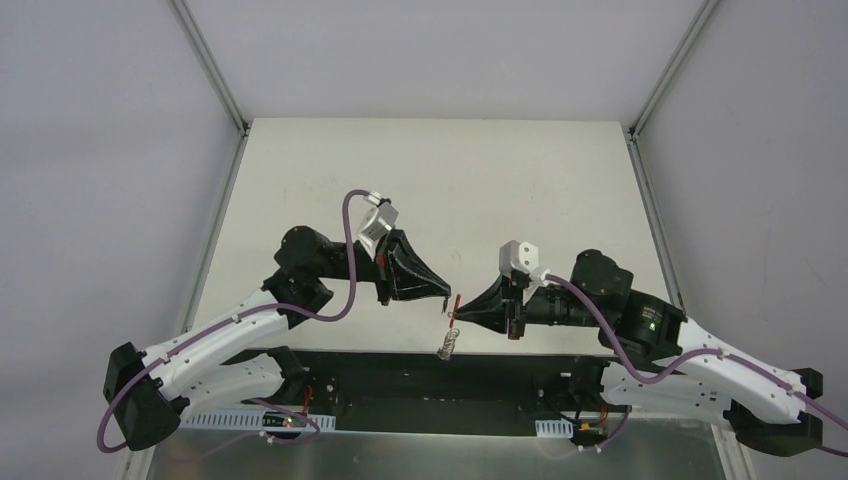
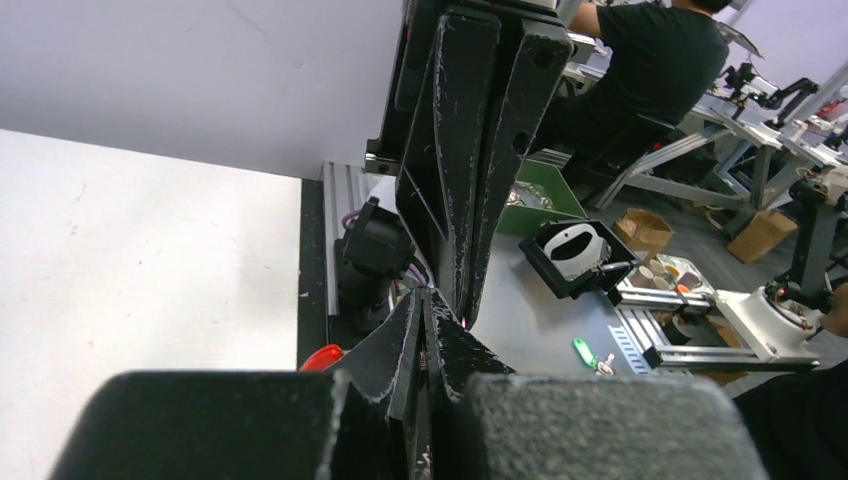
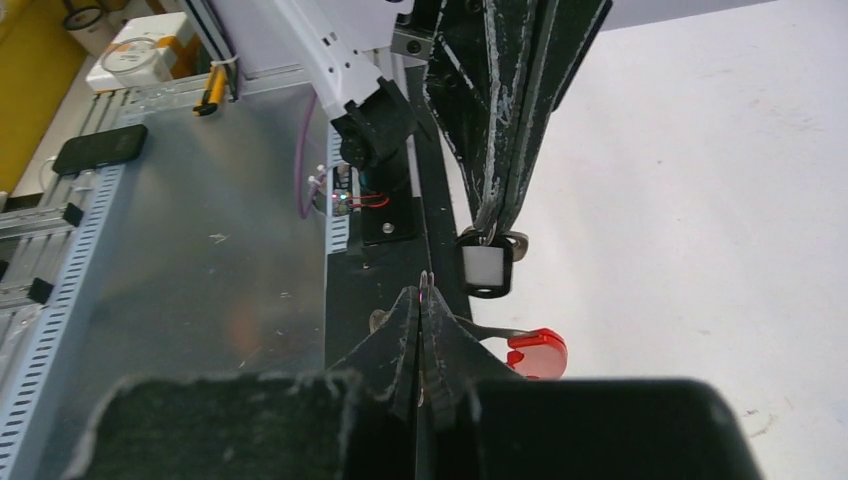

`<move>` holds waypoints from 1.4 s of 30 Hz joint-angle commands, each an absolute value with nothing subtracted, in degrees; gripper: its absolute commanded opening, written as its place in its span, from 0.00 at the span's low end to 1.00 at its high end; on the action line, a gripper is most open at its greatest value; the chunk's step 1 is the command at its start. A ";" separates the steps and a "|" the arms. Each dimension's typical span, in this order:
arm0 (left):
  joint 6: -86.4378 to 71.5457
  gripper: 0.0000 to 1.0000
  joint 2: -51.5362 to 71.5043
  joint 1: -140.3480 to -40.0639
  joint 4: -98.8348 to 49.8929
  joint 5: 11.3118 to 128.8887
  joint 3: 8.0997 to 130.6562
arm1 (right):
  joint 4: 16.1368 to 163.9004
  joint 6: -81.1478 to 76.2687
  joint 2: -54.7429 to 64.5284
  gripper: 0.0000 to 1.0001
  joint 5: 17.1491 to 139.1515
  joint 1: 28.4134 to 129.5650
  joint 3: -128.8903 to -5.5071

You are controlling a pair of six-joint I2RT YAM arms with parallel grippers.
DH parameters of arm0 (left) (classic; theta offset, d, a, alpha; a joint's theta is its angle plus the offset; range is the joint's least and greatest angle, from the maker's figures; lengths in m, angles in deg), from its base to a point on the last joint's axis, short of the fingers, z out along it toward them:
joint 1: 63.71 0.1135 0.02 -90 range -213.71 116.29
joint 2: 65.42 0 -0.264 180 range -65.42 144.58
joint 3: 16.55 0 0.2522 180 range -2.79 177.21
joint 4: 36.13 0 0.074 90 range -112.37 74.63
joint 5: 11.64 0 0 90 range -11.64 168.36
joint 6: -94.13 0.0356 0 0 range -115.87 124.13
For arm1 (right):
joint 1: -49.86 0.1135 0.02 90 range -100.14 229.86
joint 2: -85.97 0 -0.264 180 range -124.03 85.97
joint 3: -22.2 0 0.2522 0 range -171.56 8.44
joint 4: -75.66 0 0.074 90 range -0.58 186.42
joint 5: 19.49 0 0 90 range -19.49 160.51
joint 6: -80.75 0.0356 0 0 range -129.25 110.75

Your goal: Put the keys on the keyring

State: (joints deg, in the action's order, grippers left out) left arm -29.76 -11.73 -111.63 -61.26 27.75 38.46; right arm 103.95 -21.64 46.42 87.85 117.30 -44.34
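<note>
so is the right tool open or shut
Shut: the right tool has its fingers pressed together, no gap, pinching the keyring by its thin wire.

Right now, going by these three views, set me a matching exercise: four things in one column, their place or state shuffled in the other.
1 left gripper
2 right gripper
3 red tag
4 table

a white, beneath both arms
b jaws shut on a thin keyring wire
c jaws shut, gripping the top of a hanging black-framed white piece
d at the wire's end, beside the right gripper

Pairs: 1-c, 2-b, 3-d, 4-a
</note>
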 commanded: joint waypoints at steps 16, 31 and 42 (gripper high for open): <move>-32.50 0.00 -13.65 -113.23 -81.18 19.11 35.25 | 90.89 -13.12 46.73 0.00 96.21 117.55 -46.98; -34.61 0.00 -13.77 -115.35 -88.98 18.89 34.65 | 85.49 -9.39 45.37 0.00 101.11 117.53 -46.76; -34.69 0.00 -13.87 -116.73 -89.81 18.86 35.01 | 83.91 -7.72 44.56 0.00 102.32 117.52 -46.58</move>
